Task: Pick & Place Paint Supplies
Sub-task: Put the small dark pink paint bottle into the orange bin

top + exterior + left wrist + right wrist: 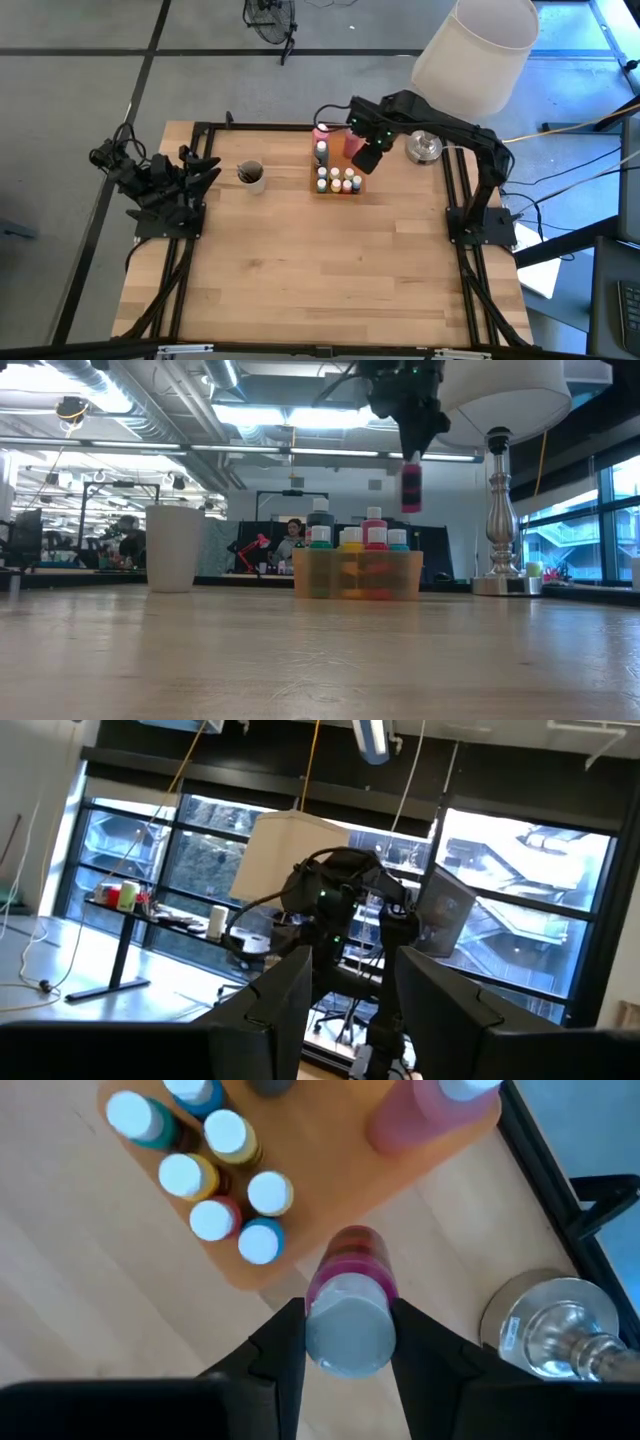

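Note:
A small pink bottle (pixel 350 1270) with a white cap is in my right gripper (pixel 346 1342), above the table beside an orange tray (pixel 300 1220). The tray (pixel 336 188) holds several tiny bottles with white caps (pixel 215 1170), a taller pink bottle (pixel 420 1115) and a dark bottle (pixel 320 525). In the low view the held bottle (pixel 411 485) hangs above the tray's (pixel 357 585) right end. A white cup (pixel 250 175) with thin dark brushes stands left of the tray. My left gripper (pixel 350 1010) is open, parked at the table's left edge (pixel 205 170). My right gripper pinches the small pink bottle at its white-capped upper end (pixel 348 1330), one finger on each side. The fingers (pixel 282 1342) come from above, pointing down. The bottle hangs upright below them, lifted clear of the table and the tray.
A lamp with a metal base (pixel 423 147) and a big white shade (pixel 478 50) stands just right of the tray, close to my right arm; its base (pixel 545 1330) shows beside the held bottle. Bare wood (pixel 320 260) lies toward the near edge.

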